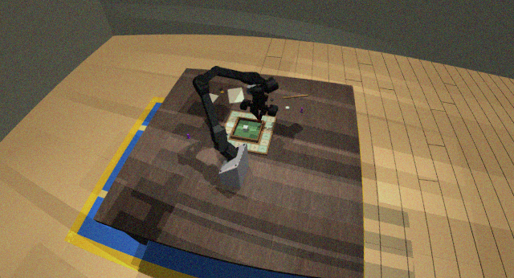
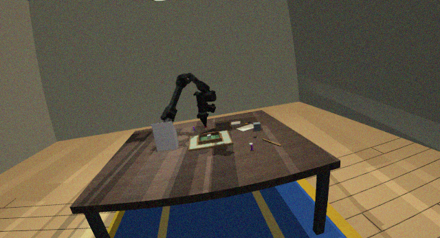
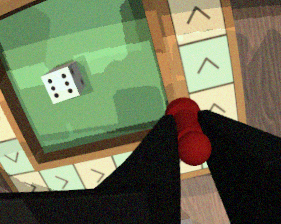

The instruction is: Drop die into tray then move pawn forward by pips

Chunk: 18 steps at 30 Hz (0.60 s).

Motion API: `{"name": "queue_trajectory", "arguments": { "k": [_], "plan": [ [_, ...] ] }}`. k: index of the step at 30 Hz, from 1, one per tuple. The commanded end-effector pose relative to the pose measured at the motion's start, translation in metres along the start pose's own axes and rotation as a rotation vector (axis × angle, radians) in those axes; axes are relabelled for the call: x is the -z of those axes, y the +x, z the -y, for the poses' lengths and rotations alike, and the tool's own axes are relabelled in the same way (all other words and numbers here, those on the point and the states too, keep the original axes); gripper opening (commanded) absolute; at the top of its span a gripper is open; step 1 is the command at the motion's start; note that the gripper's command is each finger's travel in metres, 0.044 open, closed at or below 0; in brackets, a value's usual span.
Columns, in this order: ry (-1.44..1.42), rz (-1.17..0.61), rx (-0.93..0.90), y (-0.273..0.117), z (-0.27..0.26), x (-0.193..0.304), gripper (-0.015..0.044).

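Observation:
My gripper (image 1: 259, 116) (image 2: 205, 125) (image 3: 185, 123) is shut on the red pawn (image 3: 195, 148), which is held above the board. In the wrist view the pawn overlaps the arrowed squares near one corner of the board (image 1: 263, 147) (image 2: 194, 142) (image 3: 209, 75). The white die (image 1: 246, 127) (image 2: 209, 135) (image 3: 60, 86) lies on the green floor of the dice tray (image 3: 162, 65). Its upper face shows six black pips in the wrist view. The fingers hide part of the pawn and some squares.
A purple piece (image 1: 301, 110) (image 2: 251, 148) and a small white object (image 1: 287, 108) lie beyond the board. Another purple piece (image 1: 188, 136) (image 2: 194, 128) is on the arm's other side. A pencil-like stick (image 1: 295, 96) (image 2: 271, 142), pale sheet (image 1: 235, 96) (image 2: 245, 128) and blue-grey block (image 2: 256, 126) are also there.

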State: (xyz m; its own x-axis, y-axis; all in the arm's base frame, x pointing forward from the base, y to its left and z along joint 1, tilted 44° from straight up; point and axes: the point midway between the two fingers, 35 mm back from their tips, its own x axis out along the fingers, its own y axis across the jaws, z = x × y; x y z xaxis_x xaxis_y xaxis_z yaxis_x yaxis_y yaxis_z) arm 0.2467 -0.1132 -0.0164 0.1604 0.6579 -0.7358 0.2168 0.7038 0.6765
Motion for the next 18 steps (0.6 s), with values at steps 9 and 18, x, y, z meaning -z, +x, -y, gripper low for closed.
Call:
{"name": "queue_trajectory", "arguments": {
  "k": [9, 18],
  "plan": [
    [0.002, -0.004, -0.009, 0.033, 0.017, -0.051, 0.0],
    [-0.001, -0.003, -0.017, 0.06, 0.027, -0.082, 0.0]
  ]
}}
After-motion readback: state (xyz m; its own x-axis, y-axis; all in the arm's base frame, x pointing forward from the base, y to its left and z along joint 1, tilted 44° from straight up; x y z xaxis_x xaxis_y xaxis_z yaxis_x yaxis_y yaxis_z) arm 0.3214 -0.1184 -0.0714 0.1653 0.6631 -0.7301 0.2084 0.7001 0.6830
